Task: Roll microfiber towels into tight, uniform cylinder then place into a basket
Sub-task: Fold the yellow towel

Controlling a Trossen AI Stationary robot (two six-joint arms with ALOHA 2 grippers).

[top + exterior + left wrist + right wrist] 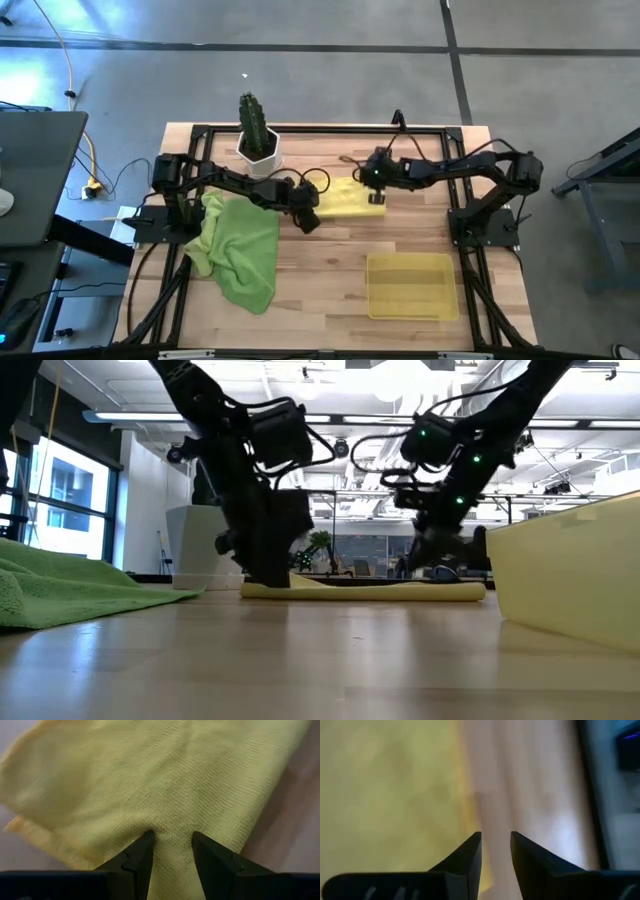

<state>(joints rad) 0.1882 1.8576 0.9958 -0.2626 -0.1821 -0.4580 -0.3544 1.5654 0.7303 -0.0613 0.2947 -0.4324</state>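
Observation:
A bright yellow towel (pixel 345 198) lies low and flat on the wooden table's middle; in the low view the yellow towel (pixel 400 592) is a long, thin strip. My left gripper (pixel 309 217) is at its left end, part open over the cloth. My right gripper (pixel 377 199) hovers over the towel's right edge (pixel 465 795), its fingers a little apart with bare wood showing between them. Lime green towels (pixel 242 245) lie crumpled at the left. The yellow basket (pixel 410 286) stands near the front right. My left gripper (pixel 172 847) holds its two fingertips apart over the yellow towel (pixel 172 832), near the towel's left end. The fingers slant down from the table's left side. The cloth is loosely wrinkled under them, and the rest of the towel lies on the table.
A white pot with a cactus (pixel 258 140) stands at the far edge, left of centre, behind my left arm. Bare wood (pixel 320 280) lies between the green towels and the basket. The black frame (pixel 300 128) rims the table.

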